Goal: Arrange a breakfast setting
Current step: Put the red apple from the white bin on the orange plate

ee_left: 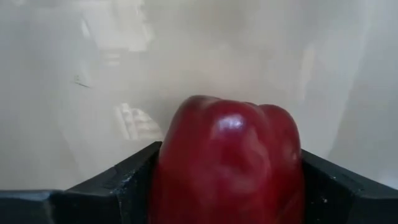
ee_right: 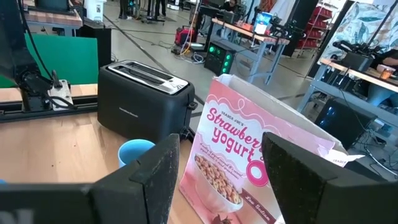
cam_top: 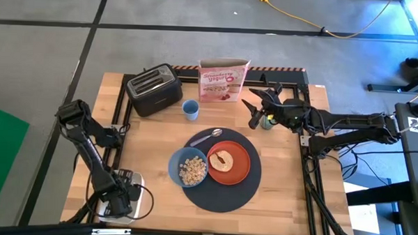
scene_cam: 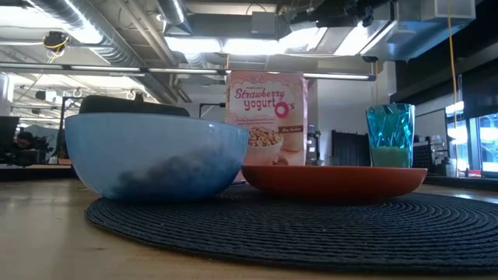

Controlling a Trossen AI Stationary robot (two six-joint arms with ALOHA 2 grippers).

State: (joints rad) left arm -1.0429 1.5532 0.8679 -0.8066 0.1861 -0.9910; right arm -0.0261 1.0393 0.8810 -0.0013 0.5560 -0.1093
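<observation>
Your breakfast setting is sitting on the large round dark-grey mat [cam_top: 224, 191] near the front middle of the table [cam_top: 152, 150]. The orange plate [cam_top: 242, 171] is lying on the mat with a piece of toast [cam_top: 225, 160] on it, and the blue bowl [cam_top: 176, 165] of cereal [cam_top: 192, 170] is touching the plate's left rim. The metal spoon [cam_top: 205, 137] is lying on the mat's back edge.

Your left gripper [cam_top: 117, 201] is hanging low at the table's front left corner, well apart from the mat, and its fingers [ee_left: 118, 180] are clamping the red apple [ee_left: 230, 165] from both sides. Beyond the apple, the left wrist view is showing only a pale blur, so what lies under it cannot be made out.

Your right gripper [cam_top: 253, 115] is hovering behind the mat with its fingers [ee_right: 155, 177] spread apart and nothing between them. It is pointing toward the pink cereal box [cam_top: 223, 81], the small blue cup [cam_top: 190, 109] and the black toaster [cam_top: 154, 89], all standing along the back of the table.

The translucent green cup [scene_cam: 390, 135] is standing behind the plate in the low view; from above the right arm is covering most of it. From table height the bowl is hiding most of the toaster, and the plate's rim is hiding the toast.
</observation>
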